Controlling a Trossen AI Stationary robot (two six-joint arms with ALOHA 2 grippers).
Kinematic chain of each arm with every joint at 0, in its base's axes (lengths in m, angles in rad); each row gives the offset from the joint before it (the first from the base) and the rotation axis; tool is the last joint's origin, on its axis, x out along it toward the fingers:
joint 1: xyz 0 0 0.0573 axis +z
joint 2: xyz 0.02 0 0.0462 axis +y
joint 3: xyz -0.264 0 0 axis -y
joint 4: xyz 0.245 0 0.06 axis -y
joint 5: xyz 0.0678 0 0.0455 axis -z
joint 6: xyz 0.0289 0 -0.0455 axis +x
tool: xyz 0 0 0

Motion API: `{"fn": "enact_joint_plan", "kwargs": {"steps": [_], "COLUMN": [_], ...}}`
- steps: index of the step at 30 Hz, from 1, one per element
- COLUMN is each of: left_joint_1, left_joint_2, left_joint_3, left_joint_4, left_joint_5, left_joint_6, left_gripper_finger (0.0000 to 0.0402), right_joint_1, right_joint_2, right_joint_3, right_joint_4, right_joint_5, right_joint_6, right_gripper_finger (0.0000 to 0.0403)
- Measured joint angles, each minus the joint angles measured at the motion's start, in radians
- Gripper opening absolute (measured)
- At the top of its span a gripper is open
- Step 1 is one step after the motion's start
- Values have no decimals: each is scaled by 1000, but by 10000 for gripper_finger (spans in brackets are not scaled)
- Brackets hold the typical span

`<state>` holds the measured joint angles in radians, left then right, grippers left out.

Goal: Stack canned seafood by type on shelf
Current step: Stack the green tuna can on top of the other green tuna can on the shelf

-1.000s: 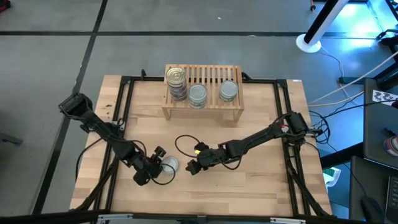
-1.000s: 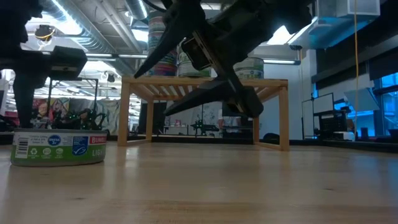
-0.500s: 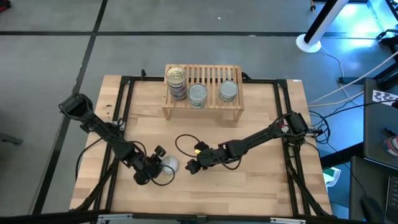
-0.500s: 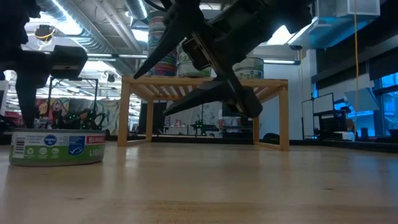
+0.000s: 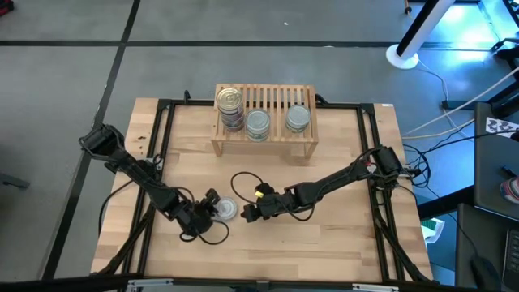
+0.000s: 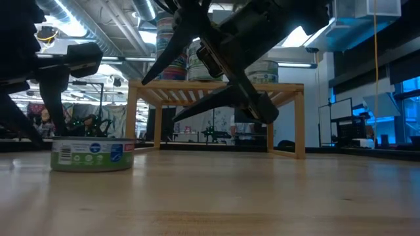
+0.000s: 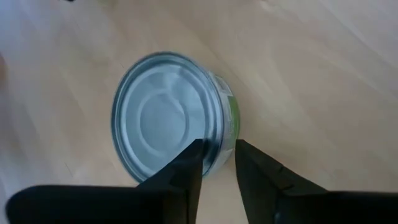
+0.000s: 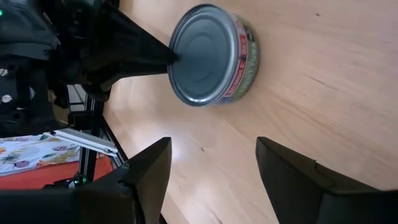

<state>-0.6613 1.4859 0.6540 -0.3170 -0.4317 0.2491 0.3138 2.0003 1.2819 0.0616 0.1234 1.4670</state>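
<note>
Three spots on the shelf (image 5: 264,139) are already filled: a stack of tins (image 5: 229,108) at one end, a shorter stack (image 5: 258,123) beside it, and another tin (image 5: 298,118) farther along. One tin (image 5: 225,210) is left on the surface (image 5: 340,243), lying flat well short of the shelf. The left pincer (image 5: 212,208) is at that tin, its fingers close together and touching the rim, not gripping it. The right pincer (image 5: 250,215) hangs just beside the tin on the other side, fingers apart and empty. By my reading, this last tin must yet be lifted and stacked with its kind.
</note>
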Motion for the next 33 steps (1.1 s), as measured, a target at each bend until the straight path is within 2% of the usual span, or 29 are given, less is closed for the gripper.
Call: {"fn": "enact_joint_plan", "kwargs": {"steps": [5,11,18,33], "left_joint_1": [2,3,3,11], "left_joint_2": [0,0,0,2], "left_joint_3": [0,0,0,-2], "left_joint_4": [16,23,27,162], "left_joint_5": [-4,-4,-3,-4], "left_joint_6": [38,41,47,62], "left_gripper_finger": [50,5,2,1], "right_joint_1": [0,0,0,-10], "right_joint_2": [0,0,0,40], "right_joint_3": [0,0,0,-1], "right_joint_4": [0,-2,-3,36], "right_joint_5": [6,63,96,102], "right_joint_6": [0,1,2,29], "right_gripper_finger": [237,237,237,237]}}
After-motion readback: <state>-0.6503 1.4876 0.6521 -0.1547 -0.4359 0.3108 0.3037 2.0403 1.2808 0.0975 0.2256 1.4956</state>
